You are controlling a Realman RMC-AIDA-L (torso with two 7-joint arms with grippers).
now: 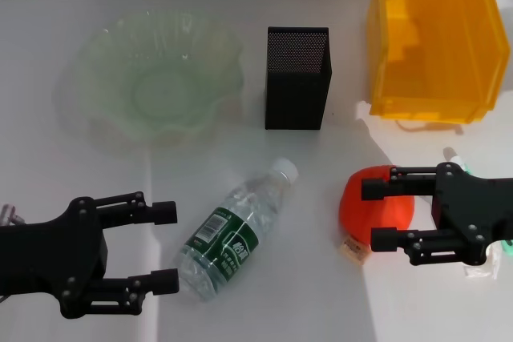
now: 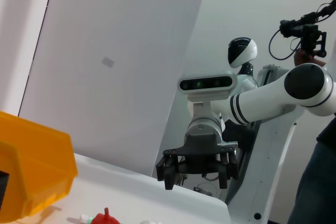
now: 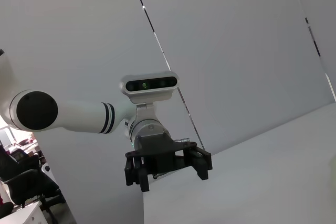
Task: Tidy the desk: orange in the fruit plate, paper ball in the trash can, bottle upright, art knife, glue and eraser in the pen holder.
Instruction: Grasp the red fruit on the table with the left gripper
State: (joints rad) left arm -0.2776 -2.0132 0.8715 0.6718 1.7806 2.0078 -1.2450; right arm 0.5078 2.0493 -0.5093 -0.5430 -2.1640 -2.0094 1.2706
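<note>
Fruit plate (image 1: 160, 78): nothing inside.
Pen holder (image 1: 297, 76): contents hidden by mesh.
Right gripper (image 1: 380, 214): fingers apart, well above orange (image 1: 370, 201).
Left gripper (image 1: 165, 247): fingers apart, beside lying bottle (image 1: 237, 230).

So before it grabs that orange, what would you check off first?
1. Right gripper open: ok, jaws spread.
2. Gripper lined up with the orange: not ok, still well above it.
3. Fruit plate has room: ok, nothing in it.
4. Eraser out of the way: not ok, it sits right against the orange.
5. Left gripper out of the way: ok, open beside the lying bottle.
</note>
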